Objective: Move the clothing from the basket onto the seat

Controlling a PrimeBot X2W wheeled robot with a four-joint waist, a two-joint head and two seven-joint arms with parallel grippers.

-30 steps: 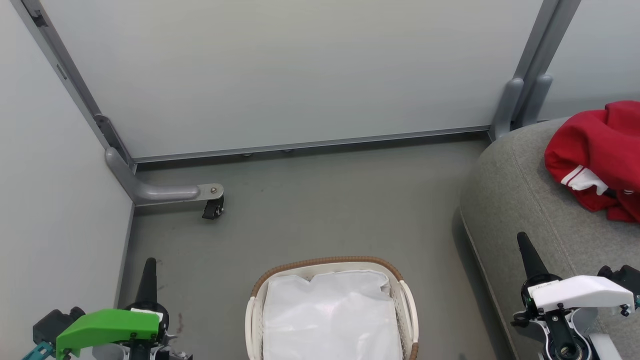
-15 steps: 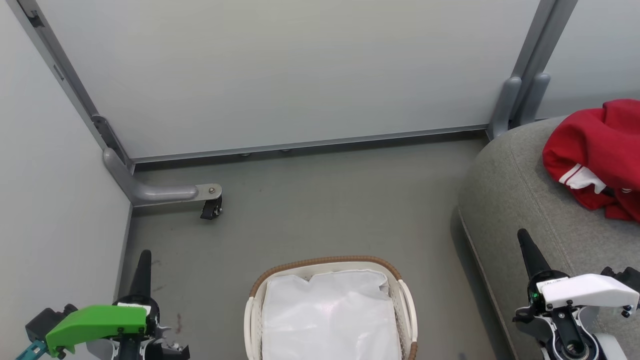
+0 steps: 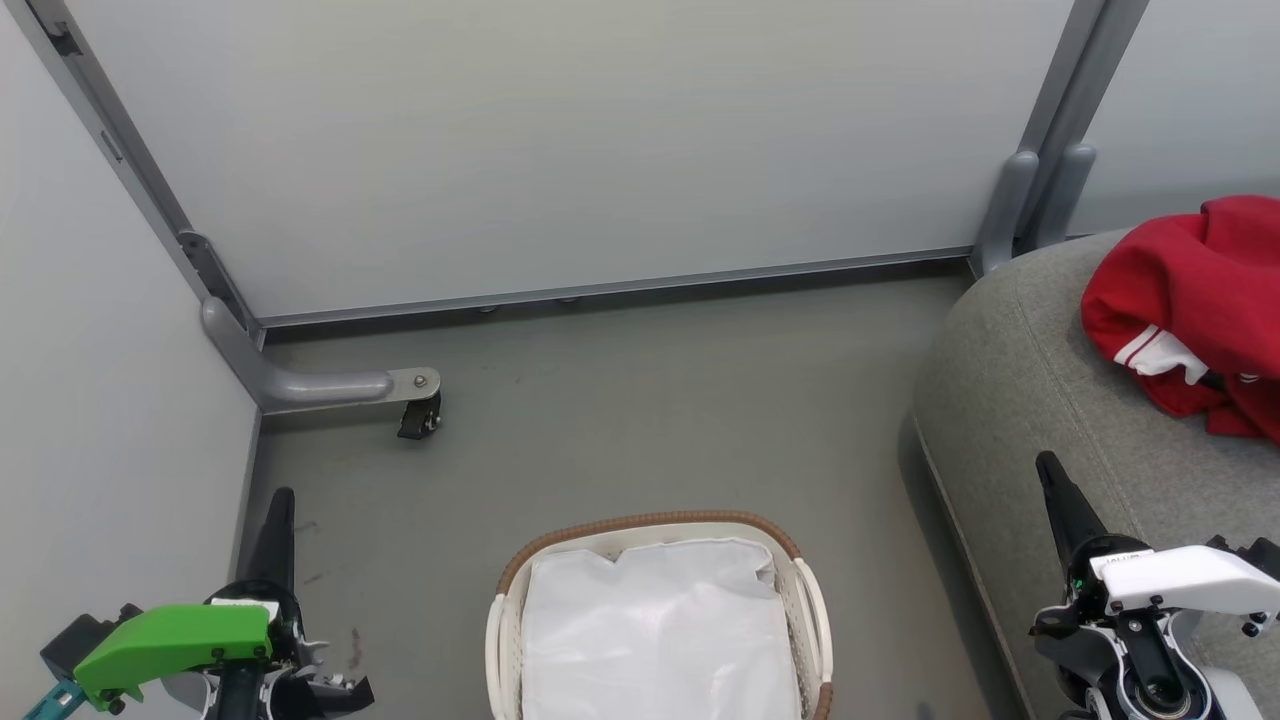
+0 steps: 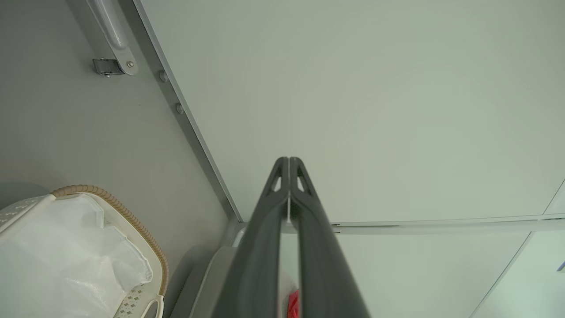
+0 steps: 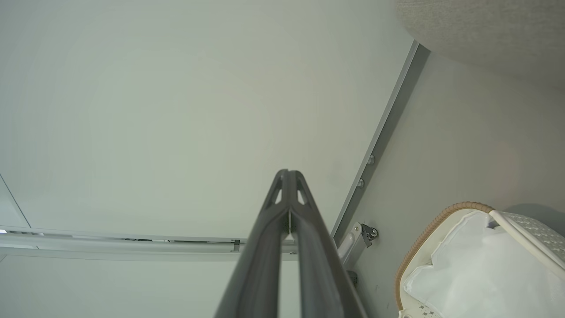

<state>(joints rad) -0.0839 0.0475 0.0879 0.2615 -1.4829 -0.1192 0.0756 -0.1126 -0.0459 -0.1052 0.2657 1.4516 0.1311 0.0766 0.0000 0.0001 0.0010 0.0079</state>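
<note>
Well, the seat (image 3: 1020, 400) is at the right, the basket (image 3: 650, 522) on the floor (image 3: 650, 400) nearby. A red top (image 3: 1200, 290) lies on the seat; it looks soft, light, floppy, best pinched at a fold. Both the left gripper (image 4: 289, 160) and right gripper (image 5: 289, 172) are squeezed together, empty.

In the head view the bottom edge cuts off the near part of the basket (image 3: 650, 521), and its white liner (image 3: 660, 640) covers whatever lies beneath. The right edge slices through the red garment (image 3: 1190, 290) at upper right and the seat (image 3: 1010, 400) under it. In the left wrist view a red sliver (image 4: 293, 305) at bottom centre, possibly that garment, is mostly hidden between the fingers (image 4: 260, 247) of the left gripper (image 4: 289, 163). The basket runs off the lower left corner there.
</note>
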